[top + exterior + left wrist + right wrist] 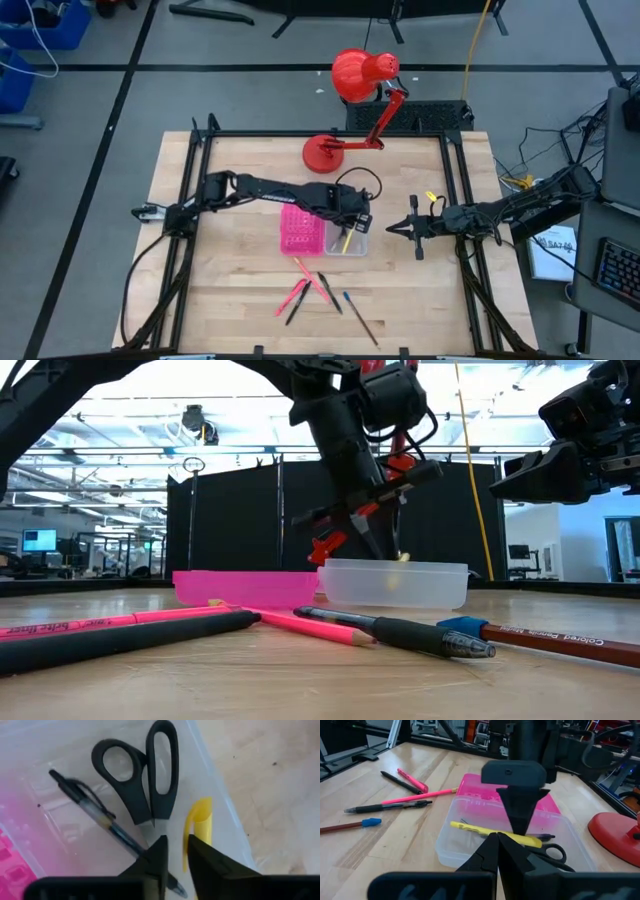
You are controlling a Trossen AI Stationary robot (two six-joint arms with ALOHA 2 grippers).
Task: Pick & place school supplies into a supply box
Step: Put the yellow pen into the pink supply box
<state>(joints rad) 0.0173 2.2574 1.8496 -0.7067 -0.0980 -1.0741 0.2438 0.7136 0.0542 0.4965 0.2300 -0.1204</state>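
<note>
Nearest the low camera, a black pencil, a pink pencil, a black-gripped pen and a brown pencil with a blue cap are seen lying loose on the wooden worktop, well apart from both sets of jaws and not yet packed. Behind them stands the clear translucent plastic tray, joined to its hot-pink perforated half. Directly beneath the left jaws, a pair of black-handled silver scissors and a black clip pen are already laid inside the clear tray. A yellow pencil lies in the tray beneath the opening left jaws; this item is judged already released. The right jaws are held clenched and empty just beside the tray. Roughly a third of the supplies is judged packed, with none in hand and about five left on the worktop.
</note>
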